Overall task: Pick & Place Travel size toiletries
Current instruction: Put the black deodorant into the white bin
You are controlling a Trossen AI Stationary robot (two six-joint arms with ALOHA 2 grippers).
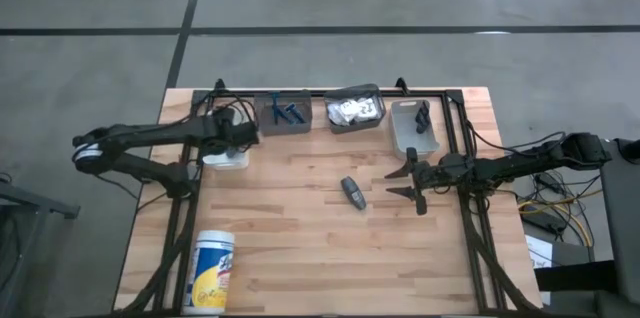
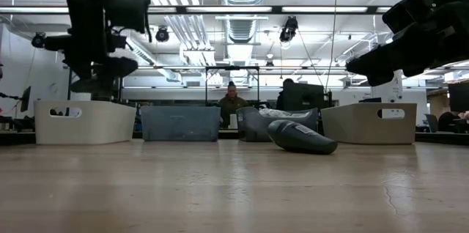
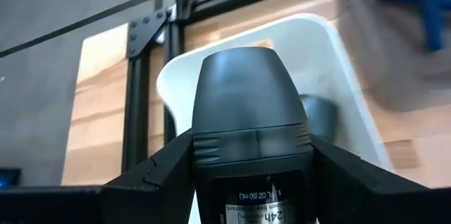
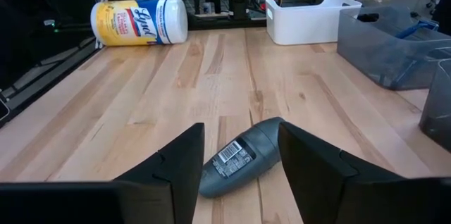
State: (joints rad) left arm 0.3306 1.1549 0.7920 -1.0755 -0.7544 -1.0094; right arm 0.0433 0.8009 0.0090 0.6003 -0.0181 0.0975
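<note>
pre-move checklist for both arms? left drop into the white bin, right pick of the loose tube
1. Left gripper shut on dark grey tube: ok.
2. Tube over white bin: ok.
3. Bin has room: cannot tell, one dark item already inside.
4. Right gripper open: ok.
5. Loose tube lined up between its fingers: ok.
6. Lysol canister clear of both arms: ok.

Wooden table (image 1: 300, 258), four bins along back edge, grey tube (image 1: 352, 192) mid-table, canister (image 1: 212, 272) lying near front
</note>
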